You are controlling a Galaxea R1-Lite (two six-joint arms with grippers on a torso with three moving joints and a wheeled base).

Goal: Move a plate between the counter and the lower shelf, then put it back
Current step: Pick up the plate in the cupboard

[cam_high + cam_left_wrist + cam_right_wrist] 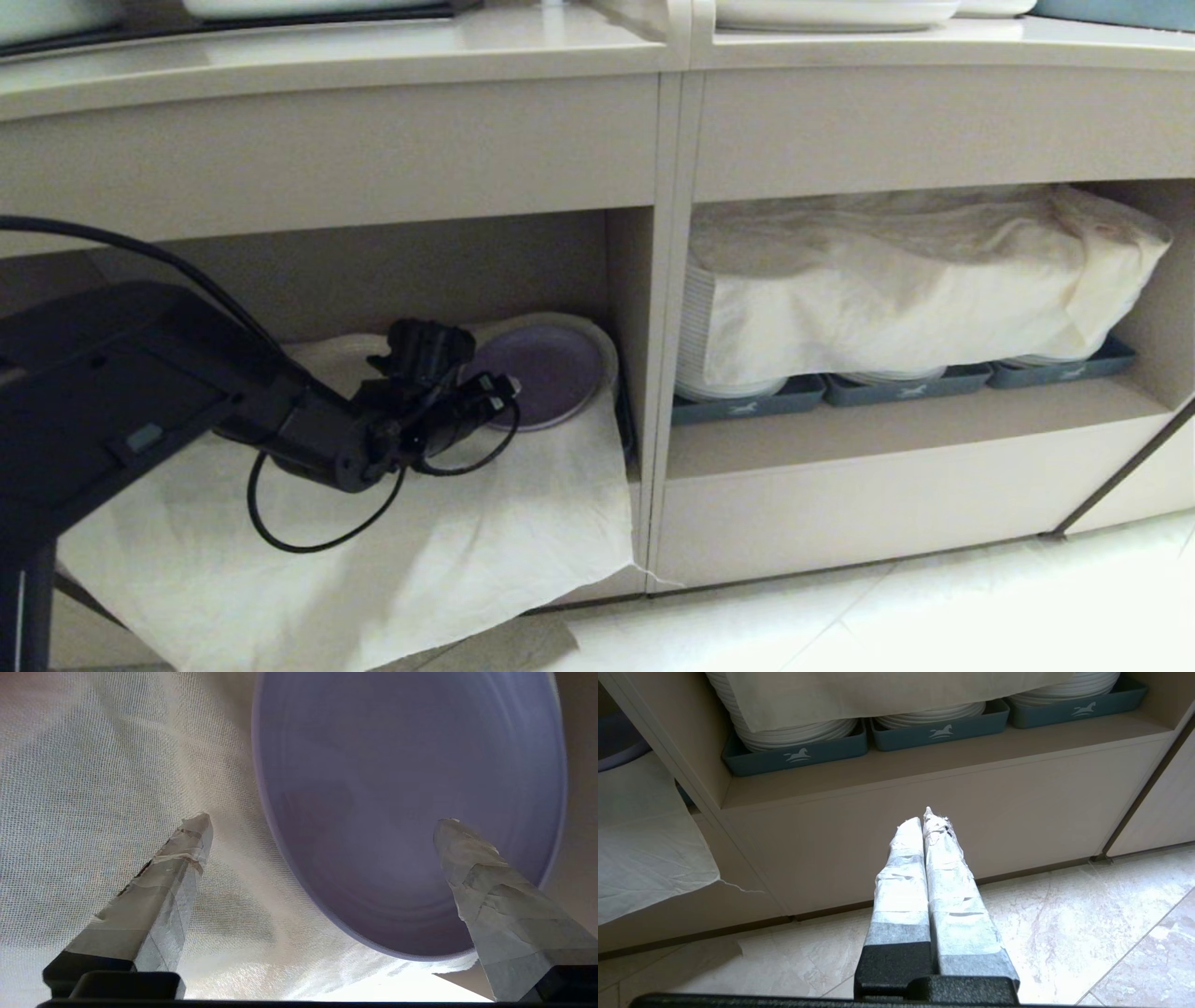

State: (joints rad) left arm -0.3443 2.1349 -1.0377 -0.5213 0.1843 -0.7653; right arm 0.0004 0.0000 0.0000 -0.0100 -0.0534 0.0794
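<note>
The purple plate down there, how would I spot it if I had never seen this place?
Under the long beige counter are two open cubbies; look into the left one, the lower shelf with a cream cloth draped over its front edge. The plate lies on that cloth at the right end, just beyond the open left gripper. It is matte lavender; the other cubby's plates are white stacks in grey-blue trays.

From my head view, the left gripper covered the near edge of the plate. The left wrist view cropped the plate's far rim. A cream cloth hid most of the white plate stacks. Dishes on the counter were cut off at the top edge.
</note>
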